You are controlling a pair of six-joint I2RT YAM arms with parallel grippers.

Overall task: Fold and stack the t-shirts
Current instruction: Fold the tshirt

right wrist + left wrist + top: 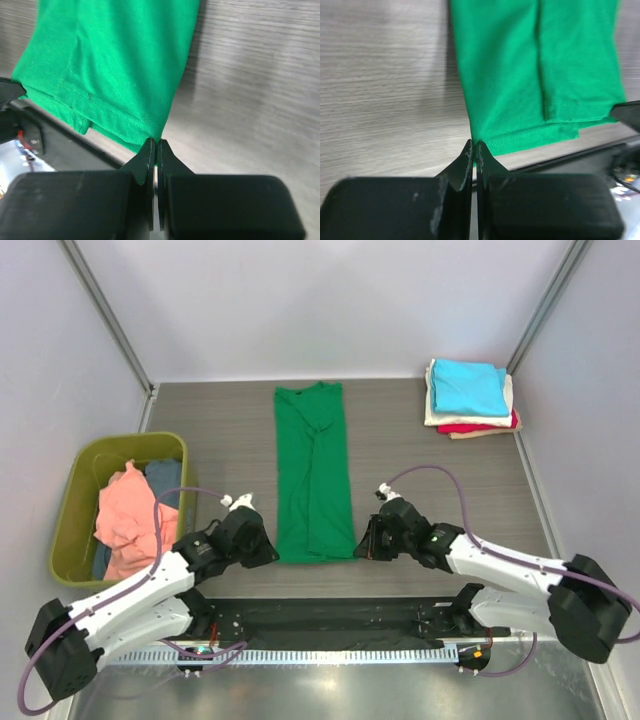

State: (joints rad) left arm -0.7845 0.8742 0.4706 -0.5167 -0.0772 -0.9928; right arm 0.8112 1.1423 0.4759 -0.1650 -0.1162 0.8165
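A bright green t-shirt (313, 470) lies folded into a long narrow strip down the middle of the table, collar at the far end. My left gripper (272, 552) is shut on its near left hem corner (476, 140). My right gripper (362, 548) is shut on its near right hem corner (156, 136). A folded stack sits at the far right with the cyan t-shirt (468, 386) on top, a cream one (433, 412) under it and a red one (472, 427) below. A salmon-pink t-shirt (125, 520) and a dark blue-grey t-shirt (163, 480) lie crumpled in the tub.
The olive-green plastic tub (100, 455) stands at the left edge of the table. A black rail (330, 620) runs along the near edge between the arm bases. Grey walls enclose the table on three sides.
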